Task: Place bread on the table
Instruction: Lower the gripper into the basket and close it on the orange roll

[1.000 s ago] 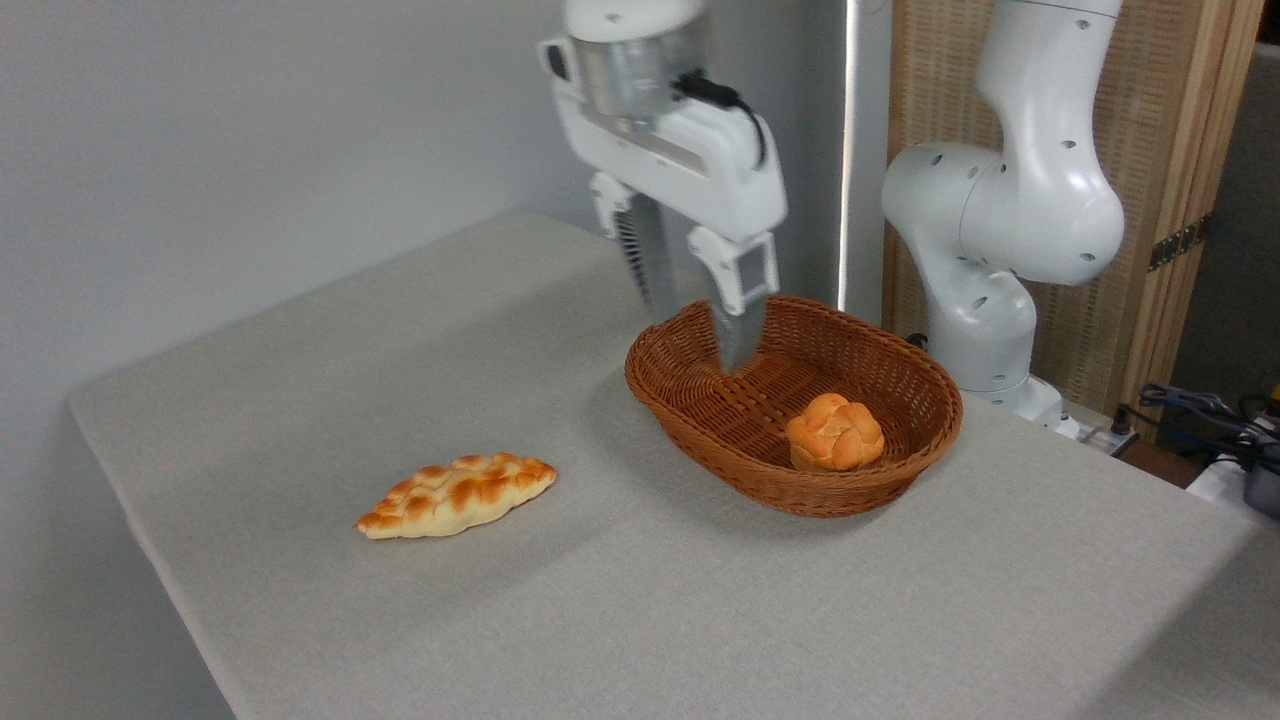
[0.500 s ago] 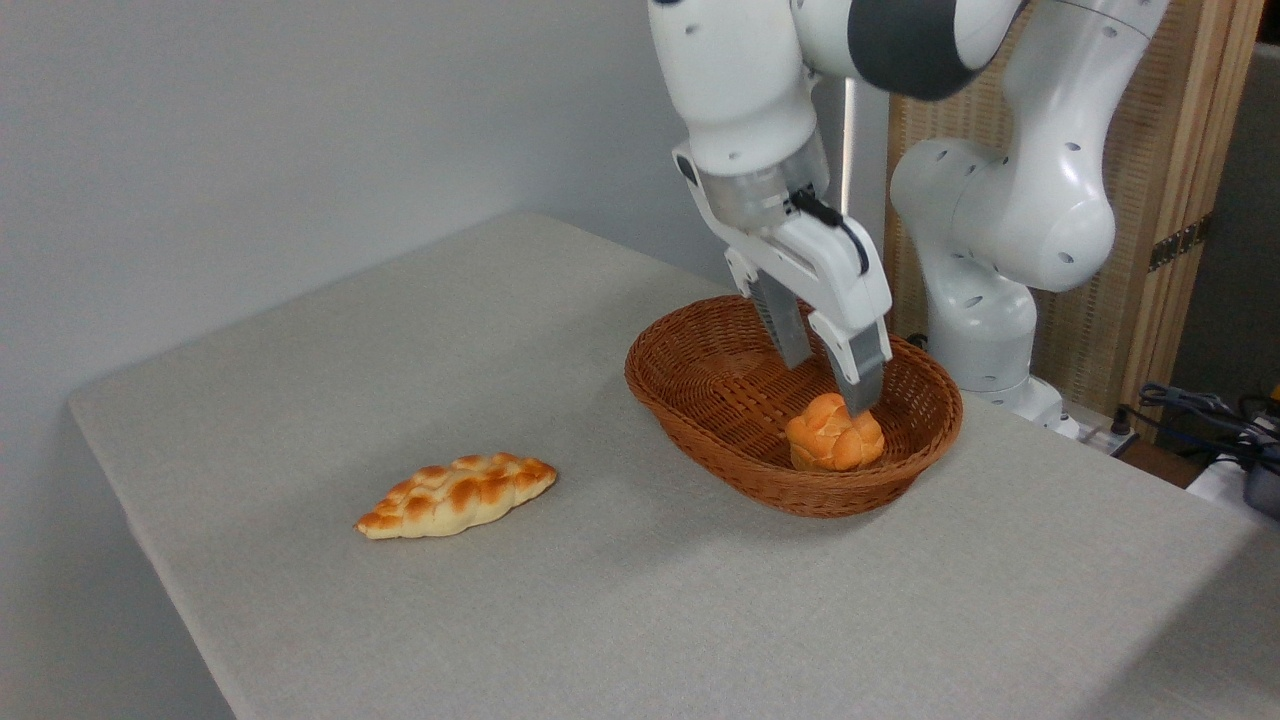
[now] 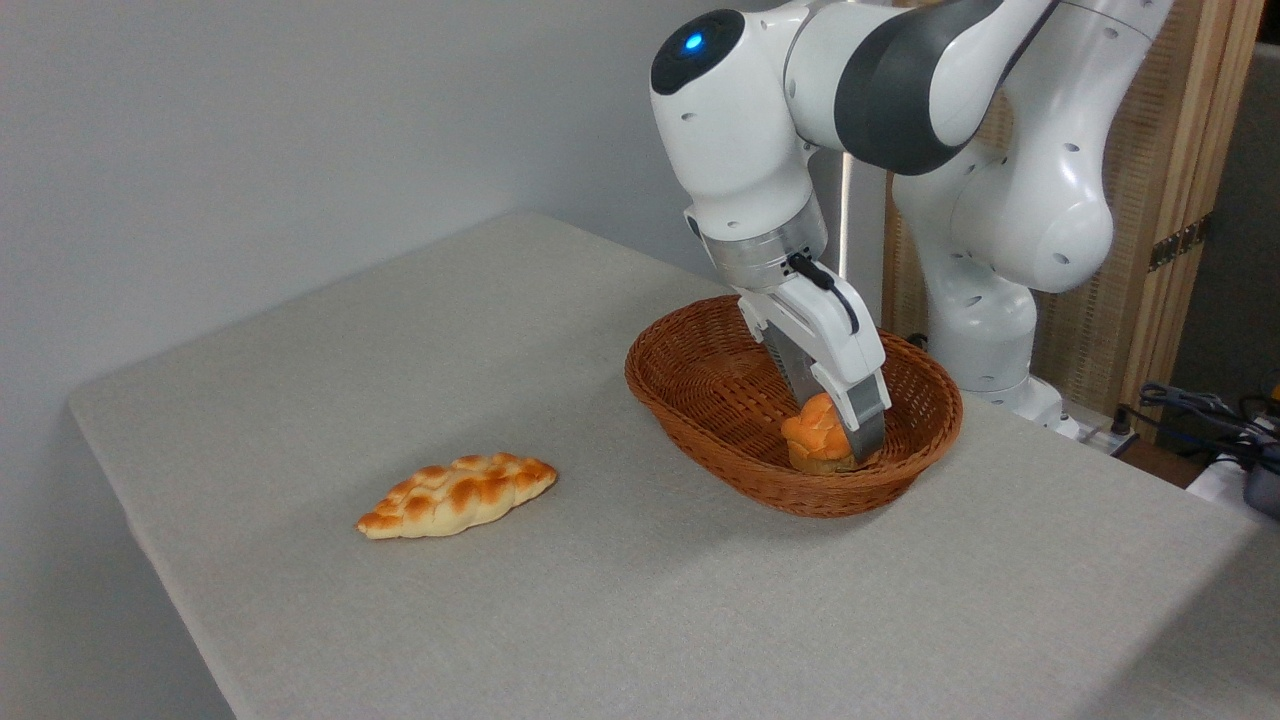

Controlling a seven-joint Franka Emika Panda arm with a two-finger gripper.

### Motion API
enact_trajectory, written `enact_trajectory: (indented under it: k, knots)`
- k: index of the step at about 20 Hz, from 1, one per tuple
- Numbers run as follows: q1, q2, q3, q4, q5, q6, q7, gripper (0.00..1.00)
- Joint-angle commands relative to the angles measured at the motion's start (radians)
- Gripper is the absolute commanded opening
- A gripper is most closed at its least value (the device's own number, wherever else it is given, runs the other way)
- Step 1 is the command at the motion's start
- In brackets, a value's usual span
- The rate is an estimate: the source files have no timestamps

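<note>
- Your tool [image 3: 835,435] is down inside the wicker basket [image 3: 700,385], fingers pointing at the basket floor, tilted slightly toward the right.
- The bread [image 3: 815,432] sits in the right half of that basket, on the weave, not on the table [image 3: 500,330].
- One finger [image 3: 866,425] stands right in front of the bun, covering its right side; the other goes down behind it, so the bun lies between the two.
- Fingers are spread about as wide as the bun; whether the pads press on it or just flank it, you cannot tell from this angle.
- The far finger's tip is hidden behind the bun and the tool body.
- The bottom of the bun is cut off by the near rim of the basket.
- Over to the left, the long braided loaf [image 3: 456,495] lies flat on the table, well apart from the basket and tool.
- The arm [image 3: 760,140] bends over the basket from the right, a blue light glowing on its joint; the upper links run out of the top of the picture.
- At the right edge, cables [image 3: 1200,405] lie beyond the table, blurred and partly cut off.
</note>
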Motion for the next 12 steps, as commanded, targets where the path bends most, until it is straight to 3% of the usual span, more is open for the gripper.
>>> enact_trajectory:
  k: [1, 2, 3, 5, 6, 12]
  knots:
    - [-0.027, -0.017, 0.036, -0.018, 0.018, 0.013, 0.002, 1.0]
    - [-0.027, -0.017, 0.036, -0.018, 0.018, 0.018, 0.004, 0.99]
    - [-0.027, -0.017, 0.036, -0.018, 0.019, 0.024, 0.004, 0.91]
    - [-0.027, -0.017, 0.036, -0.018, 0.018, 0.032, 0.002, 0.63]
    - [-0.027, -0.016, 0.036, -0.018, 0.018, 0.033, 0.002, 0.54]
    - [-0.027, -0.016, 0.036, -0.018, 0.018, 0.033, 0.002, 0.45]
